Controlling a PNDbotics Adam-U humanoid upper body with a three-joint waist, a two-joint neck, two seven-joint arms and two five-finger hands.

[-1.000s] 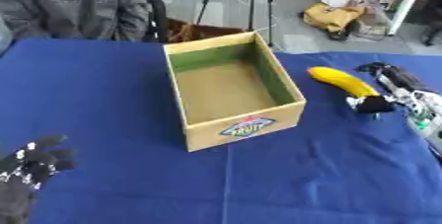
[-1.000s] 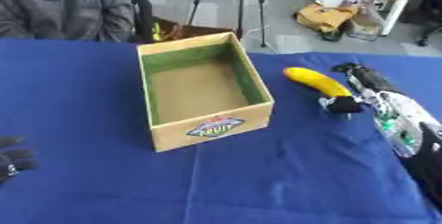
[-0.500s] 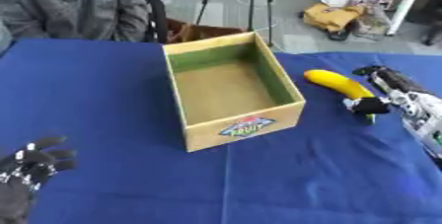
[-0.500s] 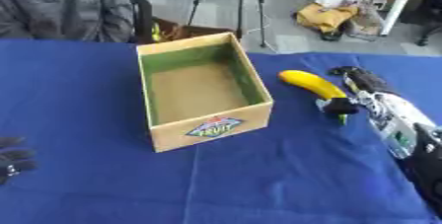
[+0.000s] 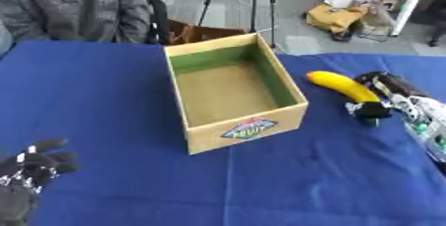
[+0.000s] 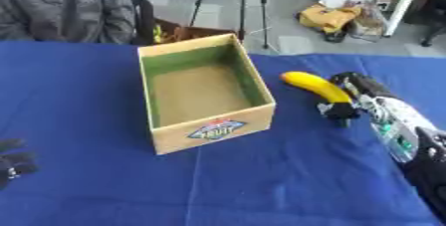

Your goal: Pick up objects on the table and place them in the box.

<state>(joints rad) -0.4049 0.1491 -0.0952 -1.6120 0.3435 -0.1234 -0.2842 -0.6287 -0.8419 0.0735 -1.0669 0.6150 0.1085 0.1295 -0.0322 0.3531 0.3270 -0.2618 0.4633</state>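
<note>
Banana [image 6: 313,86] lying on blue table [image 5: 104,90] just right of box [image 5: 233,91], slanting toward near right. Right hand [image 6: 355,95] reaching in from right edge, thumb tip pressing against banana's near end, fingers stretching along its far side, curling partly around it without closing. Banana resting on cloth, not lifted. Box sitting open at table centre, green inner walls, fruit label on front, nothing inside. Left hand [image 5: 28,170] idling at lower left corner, fingers relaxed, pointing right, holding nothing.
</note>
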